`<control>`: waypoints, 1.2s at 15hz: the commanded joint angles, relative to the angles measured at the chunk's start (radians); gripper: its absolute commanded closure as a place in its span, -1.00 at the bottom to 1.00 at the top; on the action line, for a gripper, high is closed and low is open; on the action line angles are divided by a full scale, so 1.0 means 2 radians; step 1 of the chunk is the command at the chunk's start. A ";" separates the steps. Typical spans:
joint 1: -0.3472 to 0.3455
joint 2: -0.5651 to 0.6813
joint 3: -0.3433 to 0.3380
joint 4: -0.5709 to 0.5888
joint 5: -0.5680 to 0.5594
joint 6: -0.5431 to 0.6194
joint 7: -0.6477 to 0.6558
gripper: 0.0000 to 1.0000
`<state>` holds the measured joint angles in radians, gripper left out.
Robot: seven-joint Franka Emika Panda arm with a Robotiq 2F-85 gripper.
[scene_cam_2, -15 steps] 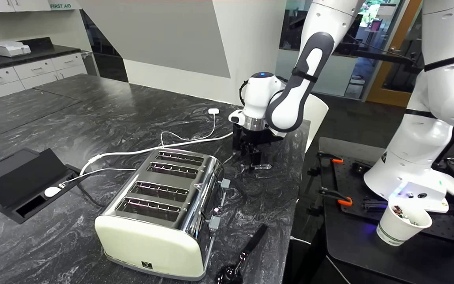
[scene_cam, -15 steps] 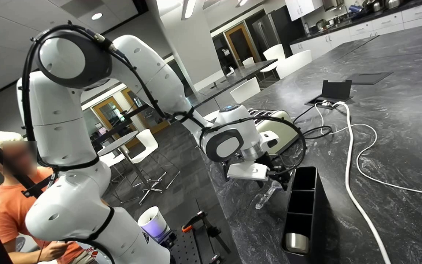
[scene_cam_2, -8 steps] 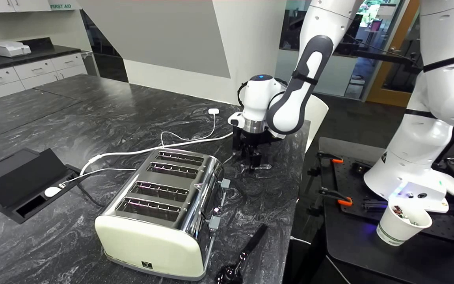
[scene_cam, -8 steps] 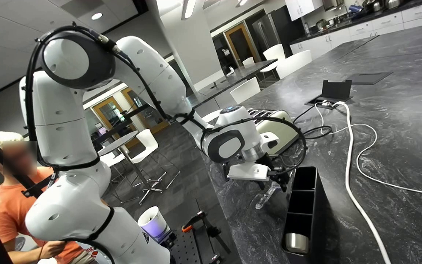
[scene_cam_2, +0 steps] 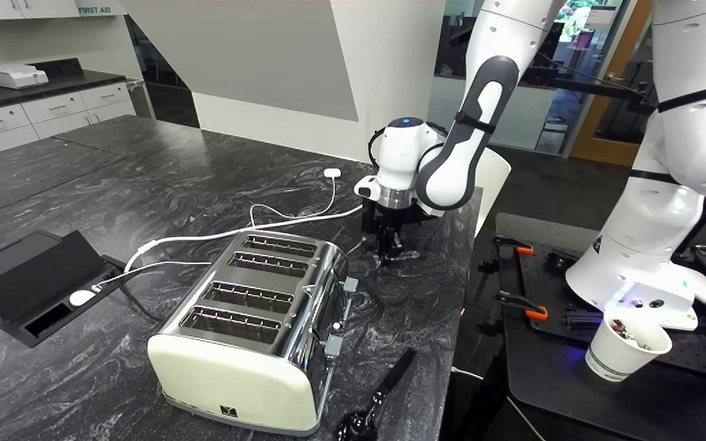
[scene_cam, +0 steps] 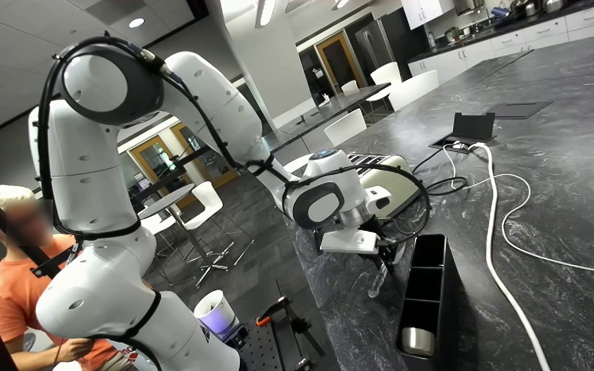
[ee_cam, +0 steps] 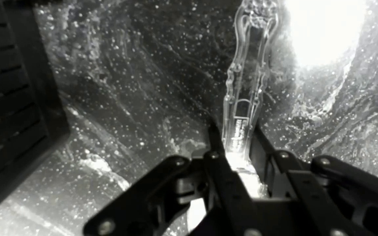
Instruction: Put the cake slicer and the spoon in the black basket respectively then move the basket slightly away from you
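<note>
The clear plastic utensil, which looks like the cake slicer, lies on the table; its handle points toward the table edge. My gripper is down at the table with one finger on each side of this handle, closing on it. Part of it is washed out by glare between the jaws. In an exterior view the black basket stands upright close beside my gripper, its compartments facing up. A black utensil with a round glossy head, apparently the spoon, lies beside the toaster, partly cut off by the frame.
A cream toaster stands to one side of the gripper and the black utensil. A silver cylinder sits in the basket's near compartment. A white cable runs along the basket's far side. The table edge is close to the robot.
My arm has come down slightly, and the jaws have drawn together around the clear handle. The handle's end has swung a little toward the basket.
</note>
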<state>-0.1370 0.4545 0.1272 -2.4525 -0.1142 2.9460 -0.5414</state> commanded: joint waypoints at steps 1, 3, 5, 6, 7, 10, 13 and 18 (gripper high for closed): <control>0.006 0.002 -0.003 0.004 -0.016 0.005 0.023 0.96; 0.015 -0.022 -0.009 -0.014 -0.015 0.010 0.038 0.88; 0.028 -0.057 -0.020 -0.041 -0.014 0.023 0.070 0.88; 0.033 -0.081 -0.025 -0.059 -0.011 0.032 0.089 0.88; 0.034 -0.103 -0.025 -0.073 -0.005 0.038 0.103 0.88; 0.043 -0.171 -0.037 -0.115 0.004 0.058 0.152 0.88; 0.041 -0.229 -0.040 -0.154 0.015 0.108 0.178 0.88; 0.022 -0.320 -0.037 -0.177 -0.009 0.070 0.203 0.88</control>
<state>-0.0675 -0.0502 0.0418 -2.7703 -0.0998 3.1730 -0.1739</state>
